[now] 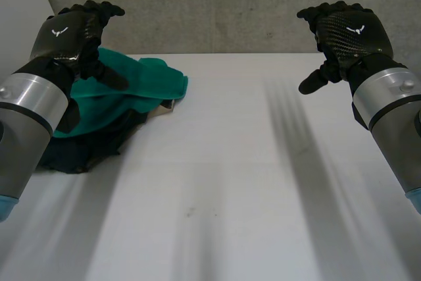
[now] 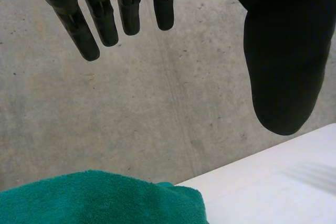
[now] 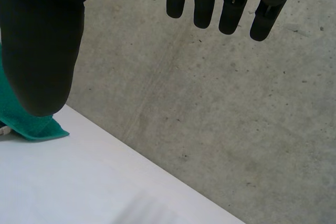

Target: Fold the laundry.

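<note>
over white table point(image 1: 230, 182), left robot hand point(image 1: 69, 34) and right robot hand point(image 1: 347, 31) hover slack-fingered.

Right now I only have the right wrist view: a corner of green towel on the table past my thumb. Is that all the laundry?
Observer: No. In the head view the green towel lies on top of a dark garment, heaped at the far left of the white table.
Operator: Is the left hand on that heap?
Observer: It isn't. The left hand hovers above the towel. In its wrist view its fingers are straight and hold nothing.
Operator: And where does my right hand sit relative to the heap?
Observer: The right hand is raised over the bare right side of the table, well apart from the heap.
</note>
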You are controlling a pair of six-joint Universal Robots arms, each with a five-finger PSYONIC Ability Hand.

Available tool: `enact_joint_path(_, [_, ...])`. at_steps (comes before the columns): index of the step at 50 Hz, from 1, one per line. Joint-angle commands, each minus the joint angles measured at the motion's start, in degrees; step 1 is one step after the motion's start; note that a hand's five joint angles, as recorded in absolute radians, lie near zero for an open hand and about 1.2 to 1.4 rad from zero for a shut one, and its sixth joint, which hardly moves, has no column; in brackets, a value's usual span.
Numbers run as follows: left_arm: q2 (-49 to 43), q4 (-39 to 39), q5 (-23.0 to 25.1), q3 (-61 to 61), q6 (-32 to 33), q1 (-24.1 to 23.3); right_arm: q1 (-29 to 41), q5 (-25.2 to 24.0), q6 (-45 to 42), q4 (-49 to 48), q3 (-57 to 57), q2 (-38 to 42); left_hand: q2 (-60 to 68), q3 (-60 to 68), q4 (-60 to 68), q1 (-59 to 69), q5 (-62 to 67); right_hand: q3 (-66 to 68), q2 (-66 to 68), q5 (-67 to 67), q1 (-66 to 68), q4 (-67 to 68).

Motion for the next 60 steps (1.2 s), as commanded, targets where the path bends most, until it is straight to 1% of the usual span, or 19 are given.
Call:
enact_joint_path(1, [0.3,0.0,-0.1,0.2,0.1,0.0,0.0,0.0,0.0,0.0,0.0,0.0,-5.9,-5.8,-5.9,-5.6,-5.8,-5.7,-5.0,-5.7,-5.4,-6.0])
enact_joint_path(9, [0.0,0.4,0.1,0.9,0.7,0.6,0.1,-0.1,-0.1,0.1,0.2,0.1,-5.9,-5.8,-5.9,-5.6,-5.8,-5.7,-5.0,-5.7,-5.4,-6.0])
enact_joint_path(14, [-2.6,2.6,0.2,2.5,5.9,3.4,0.1,-0.3,-0.3,0.1,0.4,0.1,-5.9,-5.7,-5.9,-5.6,-5.8,-5.7,-5.0,-5.7,-5.4,-6.0])
enact_joint_path(18, [-10.0,4.6,0.2,5.1,14.8,5.8,0.1,-0.6,-0.4,0.2,0.4,0.1,-5.9,-5.7,-5.9,-5.6,-5.8,-5.7,-5.0,-5.7,-5.4,-6.0])
enact_joint_path(22, [-21.6,6.5,0.1,9.8,26.9,9.6,0.3,-0.6,-0.5,0.2,0.5,0.1,-5.9,-5.8,-5.9,-5.6,-5.8,-5.7,-5.0,-5.7,-5.4,-6.0])
enact_joint_path(26, [-30.3,6.9,0.1,14.5,34.5,12.8,0.3,-0.6,-0.6,0.5,0.6,0.2,-5.9,-5.8,-5.9,-5.6,-5.8,-5.7,-5.0,-5.7,-5.4,-6.0])
enact_joint_path(30, [-36.6,6.9,0.2,18.0,36.4,13.7,0.3,-0.6,-0.9,0.7,0.8,0.4,-3.5,-3.4,-3.5,-3.2,-3.4,-5.7,-5.0,-5.7,-5.4,-6.0])
enact_joint_path(31, [-36.9,7.0,0.2,18.3,36.3,13.7,0.3,-0.6,-1.0,0.7,0.8,0.5,-0.5,-0.4,-0.5,-0.2,-0.4,-5.7,-5.0,-5.7,-5.4,-6.0])
enact_joint_path(32, [-36.8,7.2,0.2,18.3,35.9,13.7,0.3,-0.6,-1.0,0.7,0.8,0.5,8.3,8.5,8.3,8.6,8.4,-5.7,-5.0,-5.7,-5.4,-6.0])
enact_joint_path(33, [-36.4,8.0,0.3,18.3,35.1,13.5,0.2,-0.6,-1.0,0.7,0.8,0.5,34.7,34.9,34.7,35.0,34.8,-5.7,-5.0,-5.7,-5.4,-6.0])
enact_joint_path(34, [-36.1,8.6,0.3,18.1,34.5,13.2,0.2,-0.6,-1.0,0.7,0.8,0.5,51.5,51.6,51.5,51.8,51.6,-5.7,-5.0,-5.7,-5.4,-6.0])
enact_joint_path(35, [-35.5,9.1,0.3,18.0,33.6,13.1,0.2,-0.6,-1.1,0.7,0.7,0.5,64.0,64.1,64.0,64.2,64.1,-5.7,-5.0,-5.7,-5.4,-6.0])
enact_joint_path(39, [-28.8,10.5,0.3,16.2,27.9,9.7,0.0,-0.6,-1.9,0.7,0.3,0.5,64.1,64.2,64.1,64.4,64.2,-5.7,-5.0,-5.7,-5.4,-6.0])
enact_joint_path(43, [-21.2,10.9,0.4,13.5,22.2,4.0,-0.2,-0.6,-3.4,0.5,0.2,0.4,64.1,64.2,64.1,64.4,64.2,-5.7,-5.0,-5.7,-5.4,-6.0])
enact_joint_path(44, [-18.8,10.9,0.6,12.8,20.2,1.4,-0.1,-0.6,-3.8,0.4,0.2,0.3,64.1,64.2,64.1,64.4,64.2,-5.7,-5.0,-5.7,-5.4,-6.0])
enact_joint_path(48, [-15.2,10.9,1.5,12.5,17.1,-5.0,-0.4,-0.3,-5.1,0.7,-0.3,0.1,64.1,64.2,64.1,64.4,64.2,-5.7,-5.0,-5.7,-5.4,-6.0])
enact_joint_path(53, [-17.6,10.6,3.3,13.7,16.4,-11.4,-3.6,0.0,-5.8,2.0,-0.9,-0.2,64.1,64.2,64.1,64.4,64.2,-5.7,-5.0,-5.7,-5.4,-6.0])
enact_joint_path(58, [-27.5,10.4,3.6,16.2,17.0,-18.3,-5.4,0.1,-5.8,5.2,-1.9,-0.1,64.1,64.2,64.1,64.4,64.2,-5.7,-5.0,-5.7,-5.4,-6.0])
enact_joint_path(60, [-30.2,10.4,3.5,16.9,17.0,-19.1,-6.2,-0.2,-5.8,6.6,-1.9,0.2,64.1,64.2,64.1,64.4,64.2,-5.7,-5.0,-5.7,-5.4,-6.0])
